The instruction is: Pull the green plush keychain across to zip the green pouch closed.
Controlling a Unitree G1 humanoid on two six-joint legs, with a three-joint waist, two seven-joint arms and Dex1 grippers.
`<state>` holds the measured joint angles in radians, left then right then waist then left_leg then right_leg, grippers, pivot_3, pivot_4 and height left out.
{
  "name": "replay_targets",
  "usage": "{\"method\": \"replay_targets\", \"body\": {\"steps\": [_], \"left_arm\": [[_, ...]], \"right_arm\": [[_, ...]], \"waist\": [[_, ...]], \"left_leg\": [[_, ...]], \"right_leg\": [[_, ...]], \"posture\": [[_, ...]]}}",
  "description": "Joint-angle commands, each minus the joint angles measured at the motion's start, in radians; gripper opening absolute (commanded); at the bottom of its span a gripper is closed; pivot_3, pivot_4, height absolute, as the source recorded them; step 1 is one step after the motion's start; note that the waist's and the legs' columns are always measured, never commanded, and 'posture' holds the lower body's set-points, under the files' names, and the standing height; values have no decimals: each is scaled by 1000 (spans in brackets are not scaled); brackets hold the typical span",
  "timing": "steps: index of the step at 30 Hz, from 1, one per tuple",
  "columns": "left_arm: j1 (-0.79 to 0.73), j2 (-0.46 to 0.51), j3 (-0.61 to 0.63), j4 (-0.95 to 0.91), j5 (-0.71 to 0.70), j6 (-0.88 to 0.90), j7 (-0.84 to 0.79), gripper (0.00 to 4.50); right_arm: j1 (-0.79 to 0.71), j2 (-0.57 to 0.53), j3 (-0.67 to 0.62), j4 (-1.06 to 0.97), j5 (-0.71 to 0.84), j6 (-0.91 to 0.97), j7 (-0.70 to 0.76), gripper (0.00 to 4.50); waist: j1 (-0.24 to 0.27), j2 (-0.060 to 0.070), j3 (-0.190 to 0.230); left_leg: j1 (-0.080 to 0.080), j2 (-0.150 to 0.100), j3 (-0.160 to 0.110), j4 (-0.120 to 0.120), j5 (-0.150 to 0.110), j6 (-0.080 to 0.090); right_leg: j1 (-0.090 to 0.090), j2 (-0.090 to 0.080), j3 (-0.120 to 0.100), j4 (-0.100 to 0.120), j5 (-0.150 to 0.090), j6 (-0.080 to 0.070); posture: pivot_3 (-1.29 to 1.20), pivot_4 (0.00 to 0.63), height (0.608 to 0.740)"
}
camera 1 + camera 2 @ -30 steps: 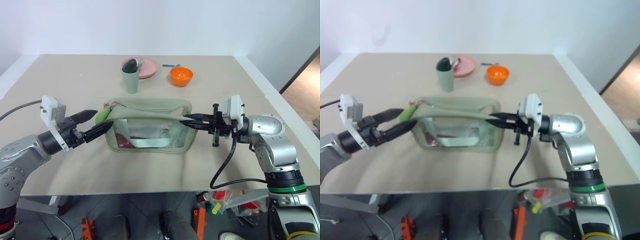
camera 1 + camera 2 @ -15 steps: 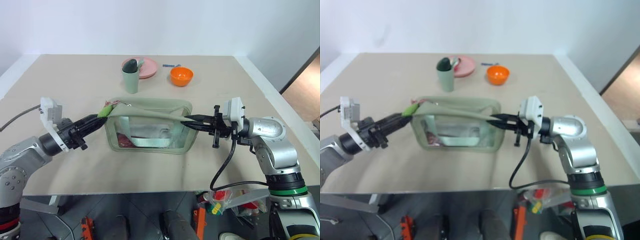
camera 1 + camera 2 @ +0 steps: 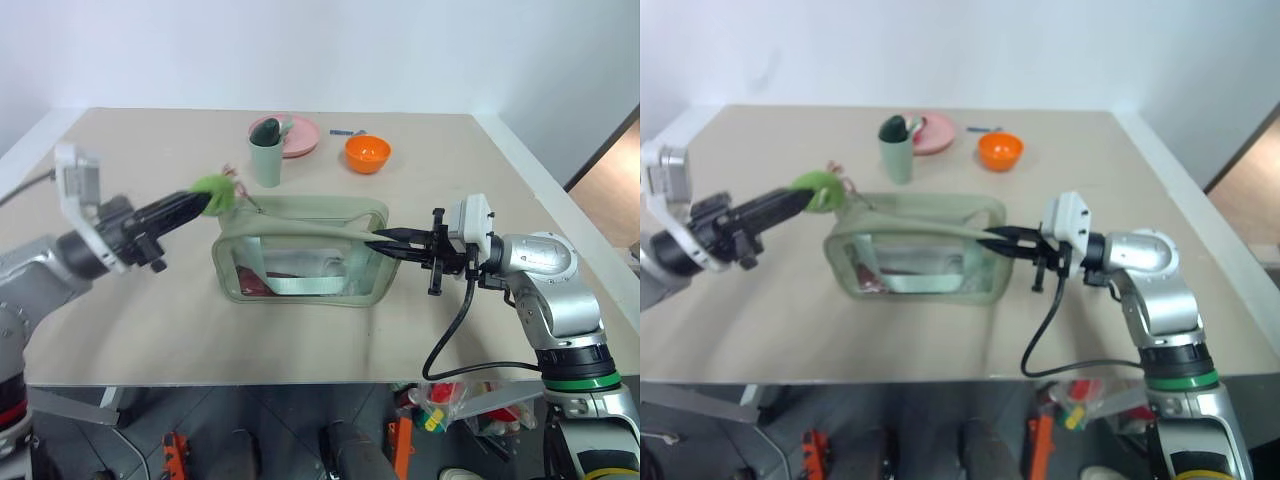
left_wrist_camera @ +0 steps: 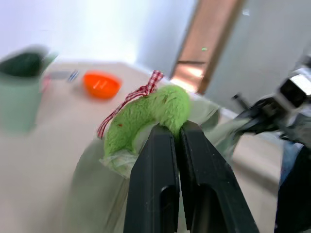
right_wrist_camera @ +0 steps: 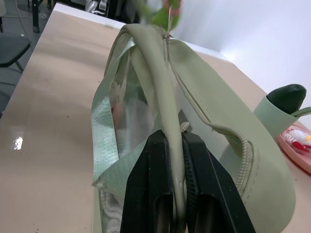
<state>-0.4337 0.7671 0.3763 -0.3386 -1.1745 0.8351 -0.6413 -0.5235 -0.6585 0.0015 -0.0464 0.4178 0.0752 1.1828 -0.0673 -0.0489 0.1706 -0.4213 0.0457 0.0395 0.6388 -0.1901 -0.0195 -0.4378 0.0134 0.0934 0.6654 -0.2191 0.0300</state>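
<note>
Green pouch [image 3: 300, 255], white contents inside

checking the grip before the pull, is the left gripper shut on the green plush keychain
Yes, in the left wrist view the left gripper has both black fingers pinched together on the green plush keychain.

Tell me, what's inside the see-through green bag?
Through the green pouch's clear front panel you can see something white, something reddish at one lower corner, and a green strap. What they are is unclear, and anything behind them is hidden.
</note>
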Motion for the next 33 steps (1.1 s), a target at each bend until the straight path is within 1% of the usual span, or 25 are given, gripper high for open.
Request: {"method": "replay_targets", "body": {"steps": [1, 6, 7, 9, 12, 15, 16, 18, 20, 21, 22, 24, 27, 30, 33], "left_arm": [[-106, -30, -120, 12, 74, -27, -44, 10], [-210, -84, -271, 92, 213, -78, -151, 10], [-228, -87, -318, 103, 262, -97, -181, 10], [-252, -80, -371, 121, 316, -105, -233, 10], [-267, -60, -400, 139, 365, -112, -288, 10], [-299, -59, -361, 162, 333, -63, -302, 10], [-307, -50, -352, 159, 327, -52, -314, 695], [-314, -19, -340, 141, 335, -46, -336, 1309], [-313, 21, -321, 115, 322, -19, -352, 1996], [-309, 45, -308, 99, 310, 1, -359, 2272], [-302, 72, -297, 81, 302, 18, -367, 2673], [-275, 138, -278, 34, 292, 47, -393, 3273], [-222, 212, -215, -29, 242, 108, -389, 4400], [-134, 246, -110, -80, 200, 156, -336, 4457], [-22, 216, -35, -116, 260, 89, -266, 4457]], "right_arm": [[-14, -10, -8, 1, -9, -21, 11, 0], [-18, -5, -3, 8, -14, -29, 14, 0], [-16, -5, -3, 7, -15, -31, 14, 0], [-13, -6, -5, 4, -18, -36, 13, 0], [-10, -7, -7, 3, -19, -39, 12, 0], [-6, -8, -9, 4, -21, -43, 12, 0], [-5, -8, -9, 5, -21, -45, 12, 0], [-6, -5, -6, 8, -24, -48, 12, 0], [-8, -3, -4, 13, -26, -52, 12, 0], [-11, -1, -2, 17, -27, -54, 13, 0], [-13, -1, -2, 21, -27, -57, 15, 0], [-20, -1, -1, 38, -29, -66, 22, 0], [-33, -2, 0, 62, -31, -80, 33, 0], [-45, 0, 4, 80, -29, -90, 44, 0], [-52, 3, 7, 86, -27, -93, 49, 0]], "waist": [[0, 0, 0], [2, 0, 0], [2, 0, 0], [6, 0, 0], [6, 0, 0], [7, 0, 0], [7, 0, 0], [7, 0, 0], [6, 0, 0], [7, 0, 0], [7, 0, 0], [6, 0, 0], [7, 1, 0], [7, 1, 0], [8, 1, 0]], "left_leg": [[0, 0, 0, 0, 0, 0], [0, 0, 0, -1, 0, 0], [0, 0, 0, -1, 0, 0], [0, 0, -1, -1, 0, 0], [0, 0, -1, -1, 0, 0], [0, 0, -1, -1, 0, 0], [0, 0, -1, -1, 0, 0], [0, 1, -1, -1, 0, 0], [0, 1, -1, -1, 0, 0], [0, 1, -1, -1, 0, 0], [-1, 1, -1, -1, 0, 0], [-1, 1, -1, -1, 0, 0], [-1, 1, -1, -2, 0, 0], [0, 1, -1, -1, 0, 0], [0, 1, -1, -1, 0, 0]], "right_leg": [[0, 0, 0, 0, 0, 0], [-1, 1, 0, 0, 2, 3], [-1, 1, 0, 0, 2, 3], [-1, 2, 0, 0, 2, 4], [-1, 2, 0, 0, 2, 3], [-1, 2, 0, 0, 2, 3], [-1, 2, 0, 0, 2, 3], [-1, 2, 0, 0, 2, 3], [-1, 2, 0, 0, 2, 3], [-1, 2, 0, 0, 2, 3], [-1, 2, 0, 0, 2, 3], [-1, 2, 0, 0, 1, 3], [-2, 1, 0, 0, 1, 3], [-1, 1, -1, 0, -1, -1], [-1, 1, -1, 1, -1, -2]], "posture": [[0, 150, 740], [0, 150, 740], [0, 150, 740], [0, 150, 740], [0, 150, 740], [0, 150, 740], [0, 150, 740], [0, 150, 740], [0, 150, 740], [0, 150, 740], [0, 150, 740], [0, 150, 740], [0, 150, 740], [0, 150, 740], [0, 150, 740]]}}
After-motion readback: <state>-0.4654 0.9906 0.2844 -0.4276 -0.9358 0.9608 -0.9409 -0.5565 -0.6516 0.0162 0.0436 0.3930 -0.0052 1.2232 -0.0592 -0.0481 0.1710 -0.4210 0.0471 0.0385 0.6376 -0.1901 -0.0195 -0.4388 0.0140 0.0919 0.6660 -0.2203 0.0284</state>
